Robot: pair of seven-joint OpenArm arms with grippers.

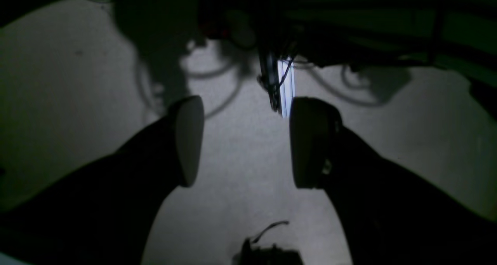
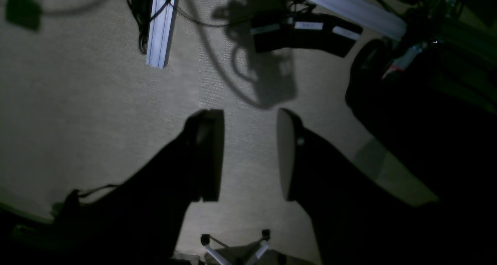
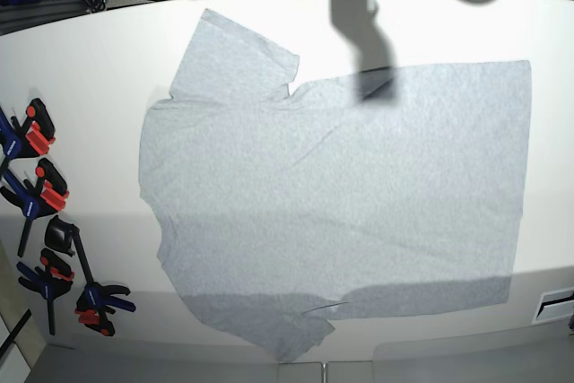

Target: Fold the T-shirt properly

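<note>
While spread flat on white table [image 3: 81, 51], T-shirt [image 3: 332, 204] fills most of base view: plain grey side up, no lettering visible, hem edge at right, neck end at left. 1 sleeve angled toward far left [image 3: 235, 62], other sleeve at near edge, tip slightly folded [image 3: 300, 329]. Soft shadow band across near third of fabric; darker arm shadow falling on far edge near centre. No arm in contact with cloth in base view.

Row of clamps [image 3: 40, 195], black with orange and blue grips, lying along left table edge, apart from shirt.

Left gripper [image 1: 246, 140], seen from left wrist view: jaws spread wide, nothing between pads, carpeted floor below, pale aluminium rail [image 1: 286, 87] beyond.

Right gripper [image 2: 250, 156], seen from right wrist view: jaws parted moderately, narrower than left, nothing held; carpet below, pale rail [image 2: 159, 28] at far left, chair base with castors [image 2: 233, 247] at near edge.

Neither wrist view showing shirt.
</note>
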